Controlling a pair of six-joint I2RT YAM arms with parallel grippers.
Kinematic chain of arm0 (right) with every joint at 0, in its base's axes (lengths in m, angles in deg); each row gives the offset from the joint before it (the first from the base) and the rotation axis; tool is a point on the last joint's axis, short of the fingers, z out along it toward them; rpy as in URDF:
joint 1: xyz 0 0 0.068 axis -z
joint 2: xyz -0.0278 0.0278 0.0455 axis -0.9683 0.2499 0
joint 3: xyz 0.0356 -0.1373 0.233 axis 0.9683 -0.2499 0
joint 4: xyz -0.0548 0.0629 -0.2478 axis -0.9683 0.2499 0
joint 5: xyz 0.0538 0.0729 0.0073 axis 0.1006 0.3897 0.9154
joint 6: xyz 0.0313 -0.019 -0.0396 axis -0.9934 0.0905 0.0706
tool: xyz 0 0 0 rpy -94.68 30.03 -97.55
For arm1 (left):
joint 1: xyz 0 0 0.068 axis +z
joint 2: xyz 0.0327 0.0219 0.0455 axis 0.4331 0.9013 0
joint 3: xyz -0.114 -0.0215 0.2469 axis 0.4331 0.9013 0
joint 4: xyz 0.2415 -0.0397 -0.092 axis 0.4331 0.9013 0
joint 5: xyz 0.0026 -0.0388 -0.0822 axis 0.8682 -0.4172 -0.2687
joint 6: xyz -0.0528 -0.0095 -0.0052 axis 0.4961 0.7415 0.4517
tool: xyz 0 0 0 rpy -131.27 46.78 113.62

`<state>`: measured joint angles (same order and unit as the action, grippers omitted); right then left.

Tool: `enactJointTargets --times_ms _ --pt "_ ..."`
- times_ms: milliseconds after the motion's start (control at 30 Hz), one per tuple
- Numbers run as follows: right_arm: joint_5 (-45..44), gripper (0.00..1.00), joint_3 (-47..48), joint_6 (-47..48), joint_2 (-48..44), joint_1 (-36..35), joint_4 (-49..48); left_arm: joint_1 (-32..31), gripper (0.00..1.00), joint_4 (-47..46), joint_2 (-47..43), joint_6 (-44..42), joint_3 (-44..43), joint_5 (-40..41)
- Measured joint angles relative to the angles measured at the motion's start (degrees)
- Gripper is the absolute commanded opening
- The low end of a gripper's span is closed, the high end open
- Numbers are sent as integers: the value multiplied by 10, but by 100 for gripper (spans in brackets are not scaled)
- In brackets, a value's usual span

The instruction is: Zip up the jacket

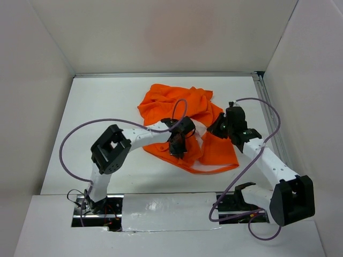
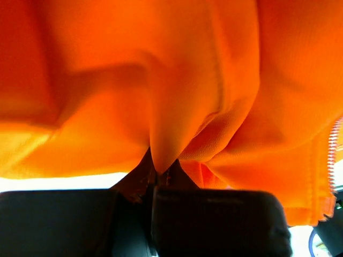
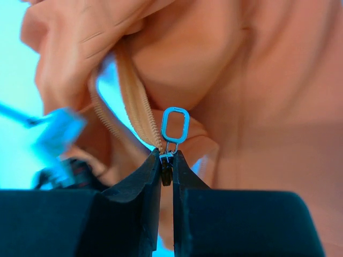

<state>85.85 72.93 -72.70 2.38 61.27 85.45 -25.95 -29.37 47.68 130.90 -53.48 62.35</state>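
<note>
**Thin grip on the slider, slack cloth beside the teeth**

The jacket lies crumpled about the middle of the counter, slightly nearer the right edge. The right claw is closed on the slider with only its tips, and the pull tab stands free above them. With so narrow a hold, a sideways tug would likely make it slip off. The left claw is clamped on a hanging fold of orange cloth, seemingly not the zipper's end. The whole garment may then drag instead of tensioning. Loose fabric bulges beside the teeth and could be drawn in and jam. No brand, label or writing is readable in any view.
</note>
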Motion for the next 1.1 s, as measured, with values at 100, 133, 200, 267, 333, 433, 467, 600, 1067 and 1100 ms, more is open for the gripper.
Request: enactJointTargets --times_ms 100,133,200,267,333,433,467,600,1067,1100 --pt "-37 0 19 11 2 10 38 10 0 1 -58 1 47 16" --pt "-54 0 30 16 3 12 54 19 0 10 -86 1 62 24" --pt "-91 0 61 25 4 17 87 40 0 29 -149 3 84 38" --pt "-129 0 92 32 4 17 116 66 0 48 -217 6 96 55" --pt "-172 0 120 37 -1 12 140 96 1 59 -292 21 112 76" --pt "-233 0 141 48 -21 -20 164 130 4 69 -392 35 157 96" --pt "-253 0 142 51 -30 -41 168 137 3 71 -419 38 178 97" --pt "-304 0 138 47 -43 -170 177 144 3 88 -476 59 261 89" --pt "-352 43 97 -116 261 -641 170 125 9 46 -484 78 440 5" --pt "-351 55 96 -127 268 -650 172 123 10 41 -486 77 449 0"
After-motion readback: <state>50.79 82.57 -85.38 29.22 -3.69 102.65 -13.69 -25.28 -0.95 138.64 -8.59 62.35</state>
